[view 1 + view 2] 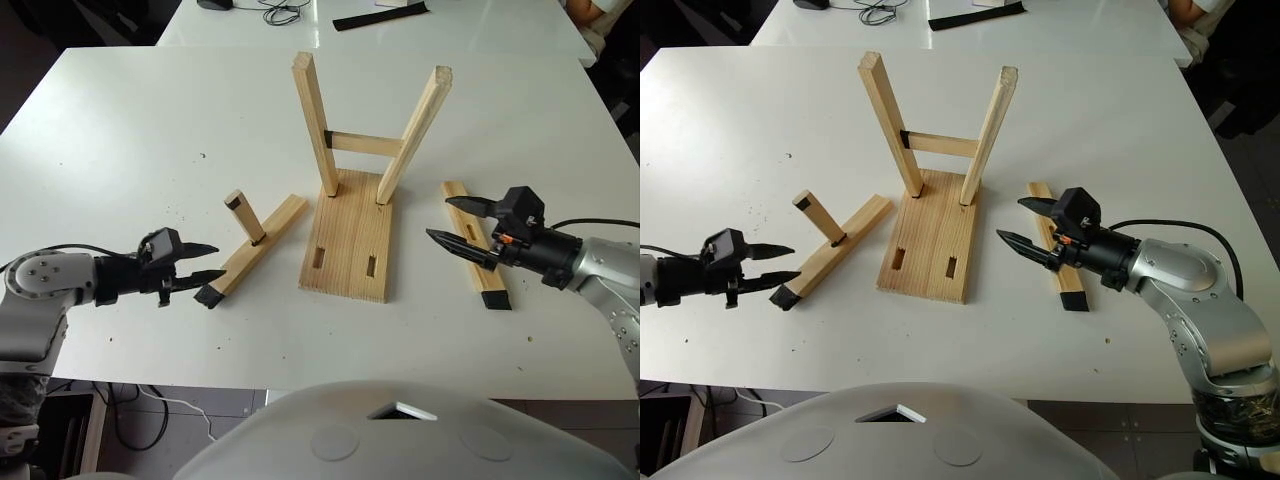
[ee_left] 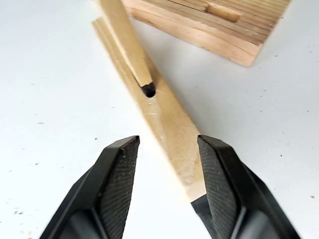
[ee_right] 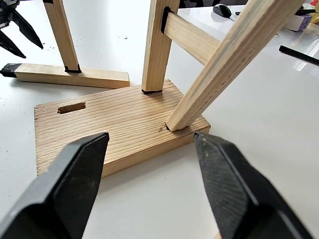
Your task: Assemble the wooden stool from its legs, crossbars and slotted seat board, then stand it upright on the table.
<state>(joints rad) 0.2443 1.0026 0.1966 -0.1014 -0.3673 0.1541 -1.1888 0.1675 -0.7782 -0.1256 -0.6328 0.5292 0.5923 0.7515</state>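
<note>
- White counter (image 1: 120,130) carries the slotted seat board (image 1: 350,240) at centre, with two legs (image 1: 318,125) and a crossbar (image 1: 365,145) standing in its far slots; the near slots are empty.
- Left of centre, a loose leg (image 1: 280,222) with a crossbar stub (image 1: 246,217) lies flat. The left fingers (image 1: 198,249) are spread, just above its dark end; closing on it seems next.
- Right of centre, the spread right fingers (image 1: 452,243) hide the last leg's (image 1: 492,285) middle, hovering above it.

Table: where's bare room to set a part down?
Bare: the table far left, beyond the leg-and-crossbar piece, and the near strip in front of the seat board. Crowded: between the board and the loose leg, where the right gripper hangs.
</note>
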